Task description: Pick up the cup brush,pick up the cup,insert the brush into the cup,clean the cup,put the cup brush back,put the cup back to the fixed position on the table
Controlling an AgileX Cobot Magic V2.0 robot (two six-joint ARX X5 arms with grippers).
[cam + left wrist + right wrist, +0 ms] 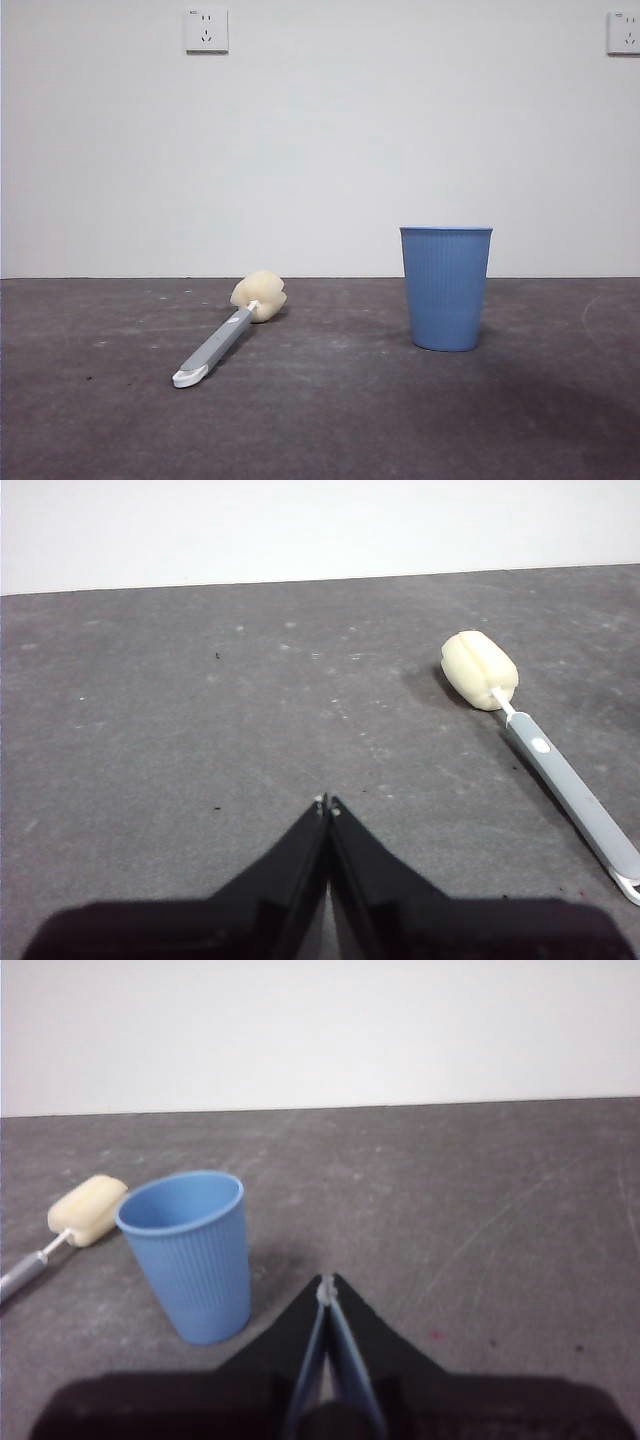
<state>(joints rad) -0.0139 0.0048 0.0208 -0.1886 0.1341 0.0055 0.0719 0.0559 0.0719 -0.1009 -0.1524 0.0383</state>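
The cup brush (228, 333) lies flat on the table (330, 420), left of centre, its cream sponge head toward the wall and its white looped end toward the camera. The left wrist view shows the cup brush (545, 748) off to one side of my left gripper (327, 802), which is shut and holds nothing. The light-blue ribbed cup (446, 287) stands upright on the table, right of centre. In the right wrist view the cup (190, 1253) stands beside my right gripper (327, 1285), which is shut and empty. Neither gripper shows in the front view.
A plain white wall runs along the table's far edge, with one power socket (206, 30) high at the left and another (623, 32) at the top right corner. Nothing else stands on the dark grey table.
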